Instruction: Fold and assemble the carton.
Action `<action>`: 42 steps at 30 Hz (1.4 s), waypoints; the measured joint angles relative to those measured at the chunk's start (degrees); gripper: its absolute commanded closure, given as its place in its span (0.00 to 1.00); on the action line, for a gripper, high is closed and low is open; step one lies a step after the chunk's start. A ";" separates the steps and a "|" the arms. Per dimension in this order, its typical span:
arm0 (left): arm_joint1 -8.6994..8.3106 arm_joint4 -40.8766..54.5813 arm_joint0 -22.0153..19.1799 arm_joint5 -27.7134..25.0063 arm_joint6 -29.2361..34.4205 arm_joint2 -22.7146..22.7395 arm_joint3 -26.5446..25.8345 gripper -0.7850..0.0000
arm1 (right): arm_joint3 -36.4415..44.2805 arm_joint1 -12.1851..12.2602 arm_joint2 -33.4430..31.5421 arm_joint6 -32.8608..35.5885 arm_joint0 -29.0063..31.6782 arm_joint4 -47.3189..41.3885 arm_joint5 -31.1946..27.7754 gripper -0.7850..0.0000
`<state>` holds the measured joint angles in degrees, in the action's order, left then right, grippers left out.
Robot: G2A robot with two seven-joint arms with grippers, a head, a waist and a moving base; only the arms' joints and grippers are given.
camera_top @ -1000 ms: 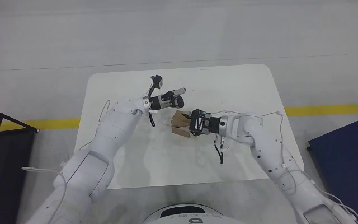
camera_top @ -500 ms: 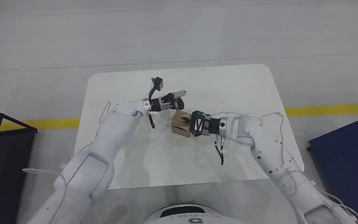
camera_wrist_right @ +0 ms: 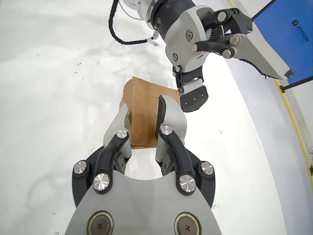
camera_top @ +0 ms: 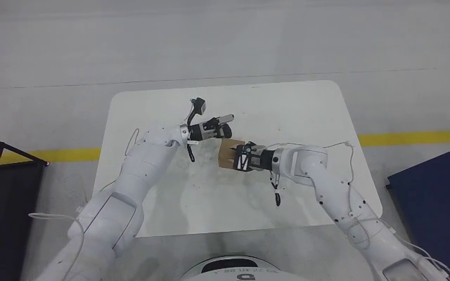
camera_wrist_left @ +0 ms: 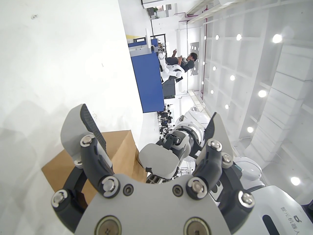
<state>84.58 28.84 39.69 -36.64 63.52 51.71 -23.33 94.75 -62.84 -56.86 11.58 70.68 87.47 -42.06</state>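
Observation:
A small brown carton (camera_top: 228, 152) stands on the white table (camera_top: 295, 112) near its middle. My right gripper (camera_wrist_right: 144, 112) is partly open at it, its fingers reaching over the carton (camera_wrist_right: 143, 103). My left gripper (camera_top: 225, 128) hovers right beside the carton's far upper edge with its fingers spread wide and nothing between them. In the left wrist view the carton (camera_wrist_left: 119, 145) lies behind one fingertip (camera_wrist_left: 84, 123) of the left gripper (camera_wrist_left: 149, 125). The right wrist view shows the left gripper (camera_wrist_right: 232, 86) open, one ribbed pad (camera_wrist_right: 194, 99) close to the carton's corner.
The white table (camera_wrist_right: 49, 86) has bare room on all sides of the carton. A black cable (camera_top: 275, 191) hangs from the right forearm over the table. A yellow floor line (camera_top: 401, 138) and a blue panel (camera_top: 422, 183) lie beyond the table's right edge.
The right gripper has shifted slightly toward the left arm and turned the carton, which now looks more compact and squared. The left gripper has stayed almost in place, still open.

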 measured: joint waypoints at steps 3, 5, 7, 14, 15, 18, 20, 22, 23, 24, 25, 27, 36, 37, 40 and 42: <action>0.01 -0.11 0.07 0.05 0.07 0.16 -0.03 0.00 | 0.30 0.04 0.17 -0.38 0.06 0.92 0.08 0.59; 0.01 -0.17 0.13 0.13 0.09 0.27 -0.05 0.00 | 0.59 0.10 0.22 -0.54 0.06 1.58 -0.03 0.59; 0.01 -0.25 0.16 0.13 0.12 0.37 -0.05 0.00 | 0.90 0.15 0.24 -0.52 0.03 2.36 -0.05 0.58; 0.09 -0.47 0.24 0.19 0.42 0.65 -0.25 0.00 | 2.15 0.38 0.45 -0.17 0.02 5.72 -0.20 0.57; 0.11 -0.51 0.24 0.21 0.42 0.68 -0.28 0.00 | 2.25 0.40 0.45 -0.22 0.02 5.89 -0.22 0.56; 0.14 -0.63 0.24 0.22 0.30 0.81 -0.30 0.00 | 2.53 0.44 0.49 -0.20 0.00 6.59 -0.13 0.57; 0.16 -0.67 0.26 0.21 0.30 0.91 -0.30 0.00 | 2.71 0.45 0.62 -0.06 0.00 7.21 0.10 0.58; 0.17 -0.71 0.27 0.15 0.46 0.99 -0.32 0.00 | 2.83 0.45 0.71 -0.10 0.01 7.55 0.34 0.59; 0.17 -0.75 0.27 0.12 0.55 1.04 -0.30 0.00 | 2.89 0.44 0.75 -0.15 0.03 7.75 0.57 0.59; 0.18 -0.78 0.27 0.11 0.59 1.08 -0.27 0.00 | 2.90 0.44 0.77 -0.17 0.04 7.86 0.71 0.60; 0.18 -0.80 0.26 0.11 0.61 1.12 -0.25 0.00 | 2.89 0.43 0.78 -0.18 0.05 7.91 0.83 0.60; 0.20 -0.85 0.25 0.10 0.65 1.20 -0.21 0.00 | 2.86 0.41 0.79 -0.16 0.07 7.96 1.12 0.59; 0.32 -0.97 0.23 0.12 0.82 1.54 -0.18 0.00 | 2.71 0.36 1.29 0.72 0.15 8.43 0.93 0.62; 0.33 -1.00 0.25 0.13 0.82 1.56 -0.21 0.00 | 2.72 0.35 1.33 0.76 0.16 8.49 0.97 0.62; 0.37 -1.11 0.31 0.15 0.80 1.65 -0.26 0.00 | 2.81 0.34 1.44 0.91 0.19 8.68 1.06 0.65; 0.39 -1.19 0.33 0.15 0.79 1.71 -0.25 0.00 | 2.87 0.33 1.46 0.93 0.24 8.81 1.27 0.67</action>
<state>84.97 27.65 40.02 -36.49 64.31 53.43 -23.57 97.62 -62.51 -55.40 12.51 70.92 96.29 -40.79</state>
